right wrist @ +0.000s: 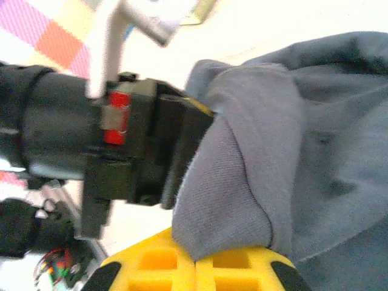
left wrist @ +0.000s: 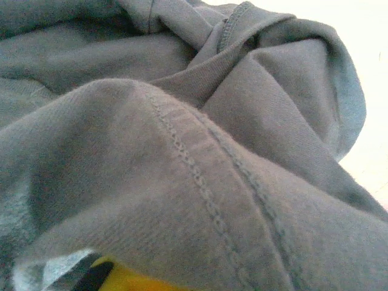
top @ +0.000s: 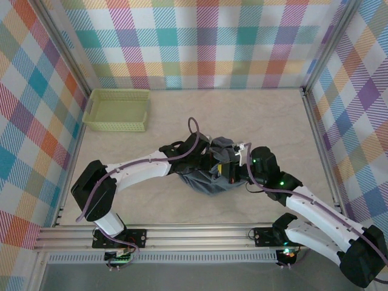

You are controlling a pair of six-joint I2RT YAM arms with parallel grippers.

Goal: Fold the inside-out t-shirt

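The right pincer (right wrist: pixel 195 267) is shut tight. Its two yellow fingers meet at the bottom of its own camera view, with a fold of the shirt (top: pixel 209 182) pinched between them. The grey cloth goes up from that pinch and fills the right side of that view. Just to the left of it, the left pincer (right wrist: pixel 188 133) pokes in from the side. It is black with a small red patch, and its tip is tucked into a thick roll of the same cloth. The left pincer is closed too, with shirt caught in it. In the left camera view a bit of one yellow finger (left wrist: pixel 124 280) peeks out at the bottom edge, under soft grey folds. A stitched seam runs down across the middle of that view. From above, the two pincers sit very near each other in the middle of the frame, one on each side of the bunched shirt. The shirt is a dark grey lump with a rounded bottom, a little below the middle of the frame, over the pale table (top: pixel 267 121). The left arm (top: pixel 136 171) bends in from the lower left and the right arm (top: pixel 315 209) from the lower right. A green basket (top: pixel 115 109) sits in the upper left, well apart from the shirt, by the checked walls (top: pixel 206 42).
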